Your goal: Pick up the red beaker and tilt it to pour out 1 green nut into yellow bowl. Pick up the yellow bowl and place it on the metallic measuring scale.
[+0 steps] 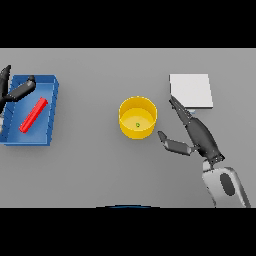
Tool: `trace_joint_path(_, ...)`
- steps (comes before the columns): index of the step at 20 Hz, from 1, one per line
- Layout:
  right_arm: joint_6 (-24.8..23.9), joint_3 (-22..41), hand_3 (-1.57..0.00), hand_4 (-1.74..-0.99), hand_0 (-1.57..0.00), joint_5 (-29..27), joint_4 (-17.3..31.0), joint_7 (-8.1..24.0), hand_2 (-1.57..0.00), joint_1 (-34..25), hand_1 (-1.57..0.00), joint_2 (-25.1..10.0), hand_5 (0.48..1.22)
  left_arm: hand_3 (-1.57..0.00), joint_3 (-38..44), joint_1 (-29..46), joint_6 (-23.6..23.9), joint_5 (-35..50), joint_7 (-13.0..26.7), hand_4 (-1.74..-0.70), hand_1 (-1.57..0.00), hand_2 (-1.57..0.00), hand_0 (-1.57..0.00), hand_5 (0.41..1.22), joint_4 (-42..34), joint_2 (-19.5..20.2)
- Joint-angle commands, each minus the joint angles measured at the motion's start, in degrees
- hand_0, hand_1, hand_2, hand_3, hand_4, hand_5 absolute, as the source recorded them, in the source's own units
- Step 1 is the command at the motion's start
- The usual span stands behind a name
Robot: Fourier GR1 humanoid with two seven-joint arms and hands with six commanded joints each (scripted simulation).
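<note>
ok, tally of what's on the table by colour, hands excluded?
Red: 1, the red beaker, lying in the tray
Blue: 1, the blue tray
Yellow: 1, the yellow bowl
Green: 1, the green nut inside the bowl
Pale grey: 1, the measuring scale
Total: 5
</note>
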Motion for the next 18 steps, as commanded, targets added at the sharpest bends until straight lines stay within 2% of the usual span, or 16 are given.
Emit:
trace_joint_path(1, 0.49, 0.89, 0.00, -1.268, 0.00, 2.11, 0.50, 1.48, 0.00, -1.98, 0.00, -1.10, 0.691, -0.01, 0.16, 0.27, 0.10, 0.21, -0.20, -0.79, -0.01, -0.01, -0.01, 0.709, -0.05, 0.09)
trace_joint_path(3, 2.40, 3.21, 0.00, -1.282, 0.00, 6.48, 1.58, 2.34, 0.00, -5.73, 0.00, -4.17, 0.677, 0.00, 0.13, -0.43, -0.22, 0.31, -0.32, -0.79, 0.00, 0.00, 0.00, 0.709, 0.31, -0.39)
trace_joint_path(4, 3.64, 4.65, 0.00, -1.279, 0.00, 8.68, 1.87, 1.24, 0.00, -7.37, 0.00, -6.09, 0.671, 0.00, 0.02, -0.47, -0.54, 0.29, -0.61, -0.80, 0.00, 0.00, 0.00, 0.708, 0.22, -0.30)
trace_joint_path(6, 5.88, 7.43, 0.00, -1.276, 0.00, 12.39, 3.51, 1.63, 0.00, -11.68, 0.00, -7.84, 0.668, 0.00, -0.11, -0.54, -0.22, 0.15, 0.62, -0.79, 0.00, 0.00, 0.00, 0.712, -0.16, -0.03)
trace_joint_path(8, 7.83, 10.03, 0.00, -1.270, 0.00, 14.79, 5.39, -0.03, 0.00, -14.54, 0.00, -8.86, 0.664, 0.00, 0.02, -0.55, -0.60, 0.30, 0.06, -0.79, 0.00, 0.00, 0.00, 0.719, -0.40, 0.37)
trace_joint_path(14, 12.88, 14.06, 0.00, -1.276, 0.00, 17.20, 11.90, -2.22, 0.00, -21.97, 0.00, -9.48, 0.670, 0.00, -0.54, -1.14, -0.52, -0.04, 0.42, -0.80, 0.00, 0.00, 0.00, 0.720, -0.09, -0.54)
trace_joint_path(16, 14.80, 15.49, 0.00, -1.269, 0.00, 17.45, 13.73, -3.58, 0.00, -24.61, 0.00, -9.08, 0.683, 0.00, -0.70, -0.12, -0.35, -0.29, -0.60, -0.80, 0.00, 0.00, 0.00, 0.717, -0.68, 0.10)
trace_joint_path(18, 15.86, 16.85, 0.00, -1.255, 0.00, 18.13, 16.82, -4.44, 0.00, -26.46, 0.00, -8.58, 0.686, 0.00, -0.49, -0.46, -0.63, 0.03, 0.33, -0.79, 0.00, 0.00, 0.00, 0.717, -0.91, 0.43)
